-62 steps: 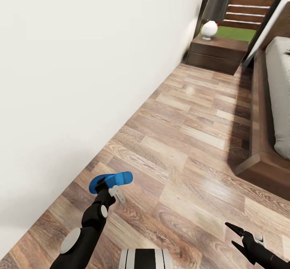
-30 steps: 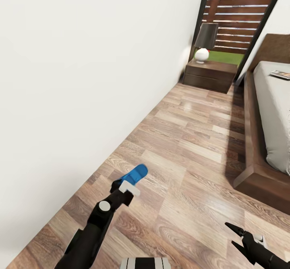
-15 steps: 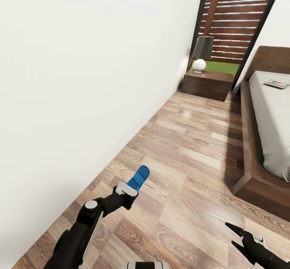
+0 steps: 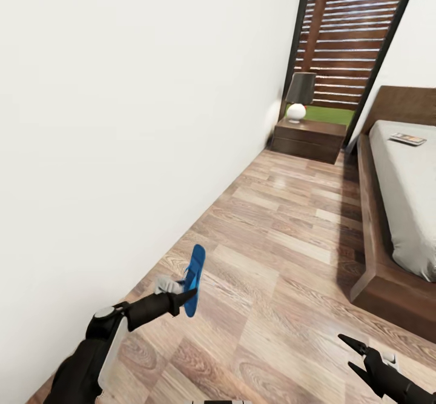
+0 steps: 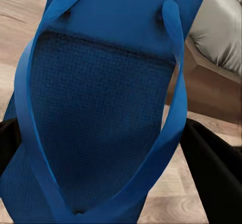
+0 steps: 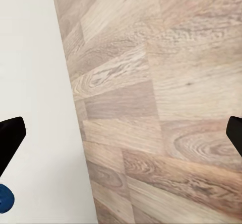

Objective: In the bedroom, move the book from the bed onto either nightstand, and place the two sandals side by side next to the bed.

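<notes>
My left gripper (image 4: 180, 292) is shut on one blue sandal (image 4: 194, 278), held on edge above the wood floor near the white wall. In the left wrist view this sandal (image 5: 101, 113) shows its straps and sole, with black fingers (image 5: 214, 176) on either side. A small blue edge of the sandal (image 6: 4, 199) shows in the right wrist view. My right gripper (image 4: 358, 355) hangs open over bare floor at the lower right. The book (image 4: 407, 139) lies on the bed (image 4: 406, 210) near the headboard. The nightstand (image 4: 309, 139) stands in the far corner.
A lamp (image 4: 298, 98) with a dark shade and white base stands on the nightstand. The white wall (image 4: 121, 119) runs along the left. The bed's low brown frame (image 4: 378, 277) borders the floor strip on the right. A slatted wooden fence shows through the far glass.
The head view has tilted up, showing more of the far end. My left arm has swung left and turned the sandal from flat to on edge. The right gripper has held still.
</notes>
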`<state>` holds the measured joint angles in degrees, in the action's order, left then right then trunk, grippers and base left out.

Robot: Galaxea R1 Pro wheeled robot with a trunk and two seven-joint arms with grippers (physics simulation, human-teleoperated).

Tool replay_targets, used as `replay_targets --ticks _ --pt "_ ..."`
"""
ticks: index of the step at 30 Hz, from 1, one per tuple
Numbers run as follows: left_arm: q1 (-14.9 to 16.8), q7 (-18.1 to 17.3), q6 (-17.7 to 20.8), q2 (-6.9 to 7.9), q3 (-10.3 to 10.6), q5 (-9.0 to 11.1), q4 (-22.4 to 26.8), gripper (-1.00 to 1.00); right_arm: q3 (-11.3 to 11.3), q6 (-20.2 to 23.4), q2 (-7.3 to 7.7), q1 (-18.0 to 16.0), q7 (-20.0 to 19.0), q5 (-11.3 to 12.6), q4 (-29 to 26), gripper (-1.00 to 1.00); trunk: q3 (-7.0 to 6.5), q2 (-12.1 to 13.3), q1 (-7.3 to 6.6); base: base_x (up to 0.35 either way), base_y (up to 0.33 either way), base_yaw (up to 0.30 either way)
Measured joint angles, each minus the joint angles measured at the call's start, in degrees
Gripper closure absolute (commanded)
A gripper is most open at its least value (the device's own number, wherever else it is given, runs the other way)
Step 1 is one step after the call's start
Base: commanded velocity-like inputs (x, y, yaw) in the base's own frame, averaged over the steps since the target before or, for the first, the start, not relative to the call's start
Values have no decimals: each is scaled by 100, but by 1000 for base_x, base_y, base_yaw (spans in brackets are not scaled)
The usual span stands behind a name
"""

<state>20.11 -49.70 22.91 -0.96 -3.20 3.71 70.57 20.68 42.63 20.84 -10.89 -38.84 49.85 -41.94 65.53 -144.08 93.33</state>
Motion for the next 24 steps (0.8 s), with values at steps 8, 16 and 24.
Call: replay_targets --ticks 8,16,24 --pt "-3 -319 -533 -4 -452 14 -859 100 -38 -74 0 -3 32 -75 16 -100 -177 11 -21 0 0 0" --pt "-8 -343 -1062 -4 -481 18 -1638 100 -50 -1523 -2 11 24 -1822 966 -100 -354 22 -41 0 0 0" --pt "-10 -344 -1147 -4 -479 23 -2053 100 -51 -2701 -8 11 26 -2316 1832 -100 -532 32 -62 0 0 0"
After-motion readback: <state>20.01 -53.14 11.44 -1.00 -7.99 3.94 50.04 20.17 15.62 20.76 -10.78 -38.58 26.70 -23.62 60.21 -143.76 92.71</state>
